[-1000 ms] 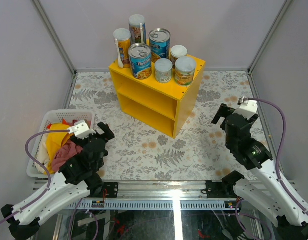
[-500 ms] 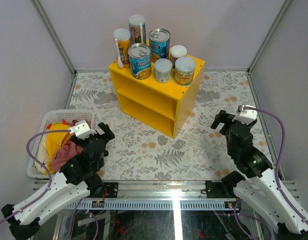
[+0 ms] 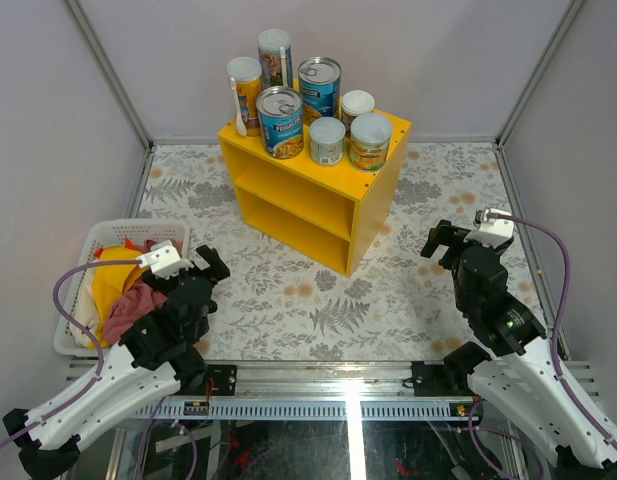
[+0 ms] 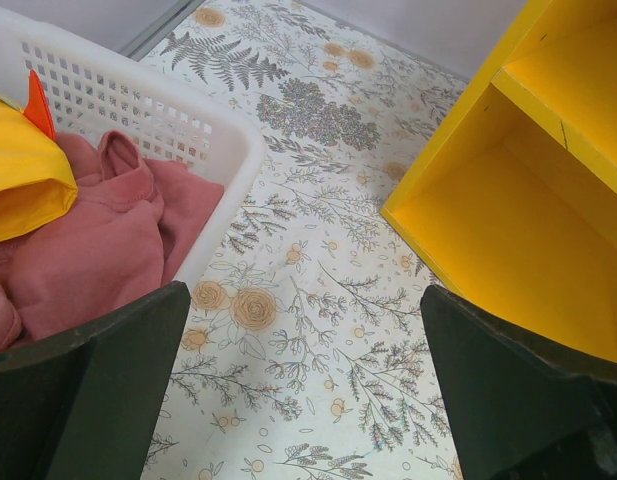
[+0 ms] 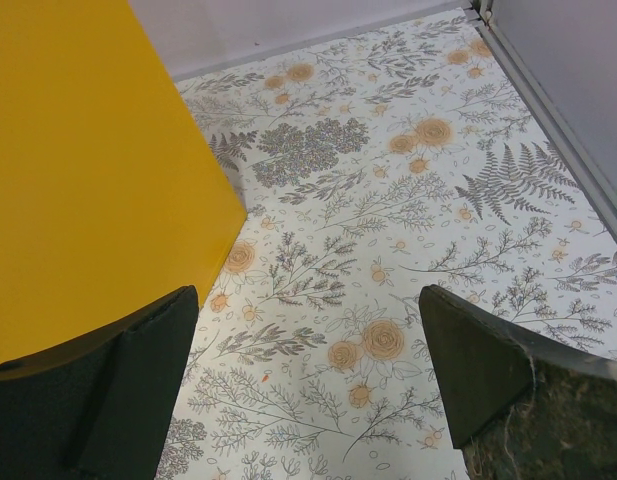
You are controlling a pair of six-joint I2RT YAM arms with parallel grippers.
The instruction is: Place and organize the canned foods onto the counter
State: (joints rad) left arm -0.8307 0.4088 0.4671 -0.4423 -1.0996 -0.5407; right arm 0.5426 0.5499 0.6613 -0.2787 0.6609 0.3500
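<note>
Seven canned foods (image 3: 280, 122) stand on the counter (image 3: 373, 210) at 12 o'clock; left fingers (image 4: 98, 390) and right fingers (image 5: 118, 390) are spread, empty. Placing seems finished; perhaps only straightening remains.

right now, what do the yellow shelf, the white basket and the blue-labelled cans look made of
Yellow shelf: likely painted wood or board; flat, smooth panels with visible joints. White basket: moulded plastic, going by its gridded holes and rounded rim. Blue-labelled cans: metal, with shiny pull-tab lids; labels probably paper.
</note>
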